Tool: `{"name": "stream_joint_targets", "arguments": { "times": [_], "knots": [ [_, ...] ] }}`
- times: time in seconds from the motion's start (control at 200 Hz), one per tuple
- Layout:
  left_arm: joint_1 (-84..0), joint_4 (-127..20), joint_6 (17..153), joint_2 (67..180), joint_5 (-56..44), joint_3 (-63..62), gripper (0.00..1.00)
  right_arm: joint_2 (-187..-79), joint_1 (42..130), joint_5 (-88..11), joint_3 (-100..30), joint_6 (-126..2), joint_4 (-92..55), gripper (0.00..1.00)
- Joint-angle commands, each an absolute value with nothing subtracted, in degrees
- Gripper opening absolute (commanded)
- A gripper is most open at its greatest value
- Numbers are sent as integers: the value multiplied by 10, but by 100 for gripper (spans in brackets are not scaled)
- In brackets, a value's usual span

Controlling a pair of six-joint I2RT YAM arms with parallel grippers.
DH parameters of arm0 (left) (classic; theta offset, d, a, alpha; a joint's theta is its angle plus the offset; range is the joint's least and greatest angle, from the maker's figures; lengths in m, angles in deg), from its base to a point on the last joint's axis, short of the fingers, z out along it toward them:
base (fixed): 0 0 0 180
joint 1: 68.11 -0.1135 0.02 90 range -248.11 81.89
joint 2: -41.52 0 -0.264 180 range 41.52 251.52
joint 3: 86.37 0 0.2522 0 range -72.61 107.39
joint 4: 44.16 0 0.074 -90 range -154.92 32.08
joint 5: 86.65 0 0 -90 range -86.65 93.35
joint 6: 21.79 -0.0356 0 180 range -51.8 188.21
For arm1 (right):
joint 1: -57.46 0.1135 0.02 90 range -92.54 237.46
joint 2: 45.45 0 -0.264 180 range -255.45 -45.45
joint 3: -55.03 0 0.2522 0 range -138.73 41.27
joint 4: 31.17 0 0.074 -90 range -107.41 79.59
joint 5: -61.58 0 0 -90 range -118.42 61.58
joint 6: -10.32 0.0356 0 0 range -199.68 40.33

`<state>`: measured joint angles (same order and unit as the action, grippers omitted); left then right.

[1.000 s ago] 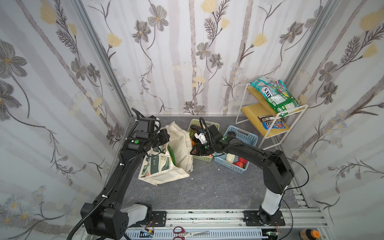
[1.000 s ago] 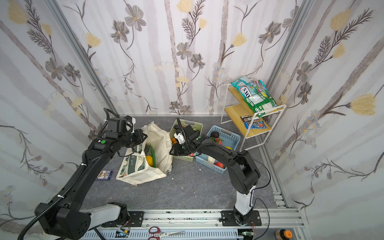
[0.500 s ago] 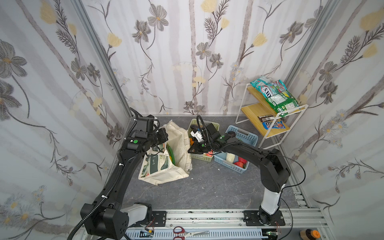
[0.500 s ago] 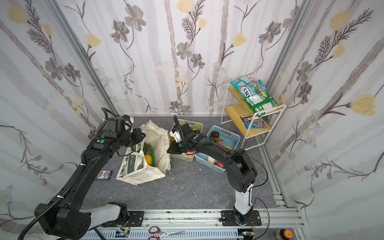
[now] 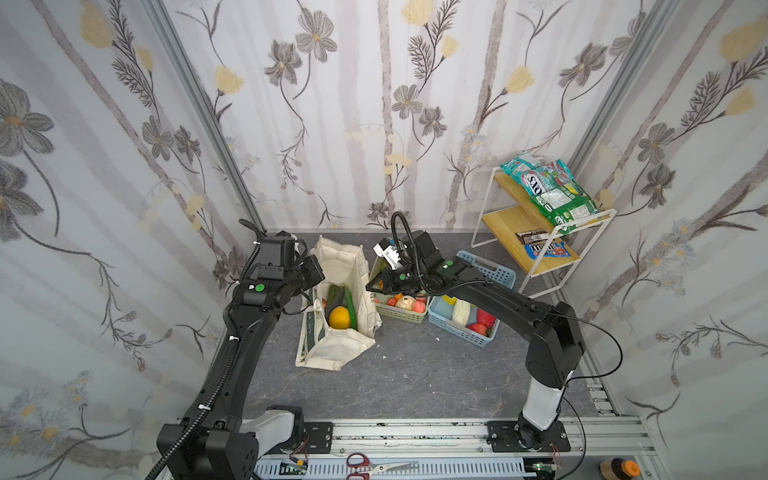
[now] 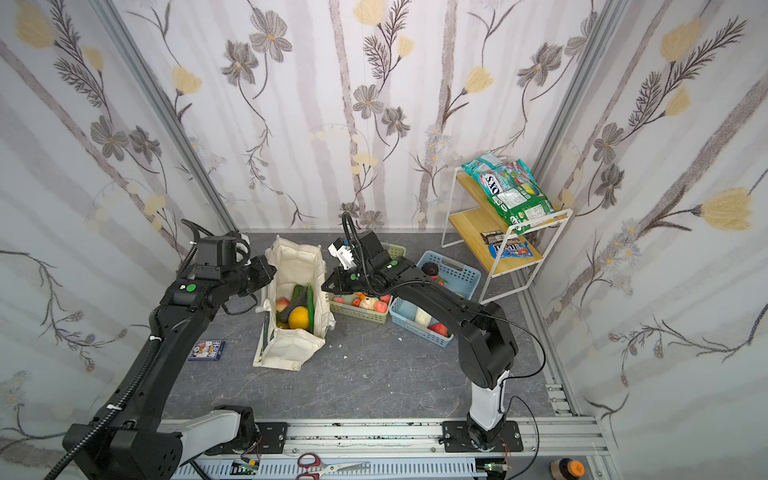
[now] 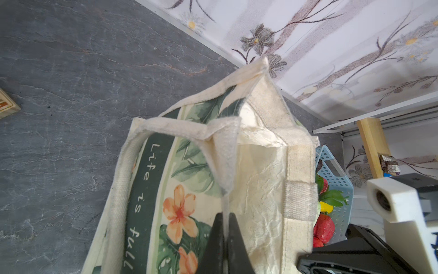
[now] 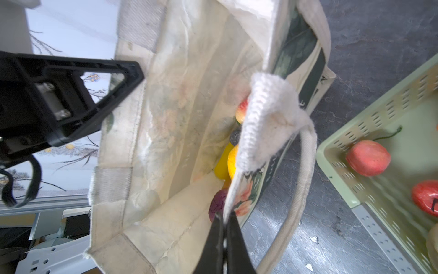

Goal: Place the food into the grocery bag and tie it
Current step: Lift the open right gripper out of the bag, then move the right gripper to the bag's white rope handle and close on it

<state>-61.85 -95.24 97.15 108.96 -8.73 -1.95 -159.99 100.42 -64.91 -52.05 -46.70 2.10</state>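
Just beyond the right gripper (image 8: pixel 224 219), the wall of the cream canvas grocery bag (image 8: pixel 166 123) hides most of the glossy toy food (image 8: pixel 225 166); only purple, yellow and red slivers show. The left gripper (image 7: pixel 225 221) is cut off by the picture's edge behind its tips.

A tall cream canvas grocery bag (image 5: pixel 332 353), printed with green leaves and a dark green lettered band, is shown upright on the grey bench (image 5: pixel 415 374) with its mouth wide open. Its opposite rims are pinched by the left pincer (image 7: pixel 225 233) and the right pincer (image 8: pixel 225 227). Inside are seen a yellow-orange fruit (image 5: pixel 339 318), a green cucumber (image 5: pixel 351 305) and a pink fruit (image 6: pixel 282 303). More red toy fruits (image 5: pixel 419 306) are seen in a pale green basket (image 5: pixel 401 316) just beside it.
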Motion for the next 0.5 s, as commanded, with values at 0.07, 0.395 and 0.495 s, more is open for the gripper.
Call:
{"name": "stream_joint_targets", "arguments": {
  "times": [0.07,0.395,0.495],
  "knots": [
    [-624,-947,980,1086,-93,-24,0,-1587,1006,-668,-547,-453,-12,5],
    [-601,-923,999,1104,-130,-42,0,-1566,997,-643,-525,-459,8,4],
    [-597,-929,1002,1106,-112,-44,0,-1568,991,-634,-512,-460,10,5]
  ]
}}
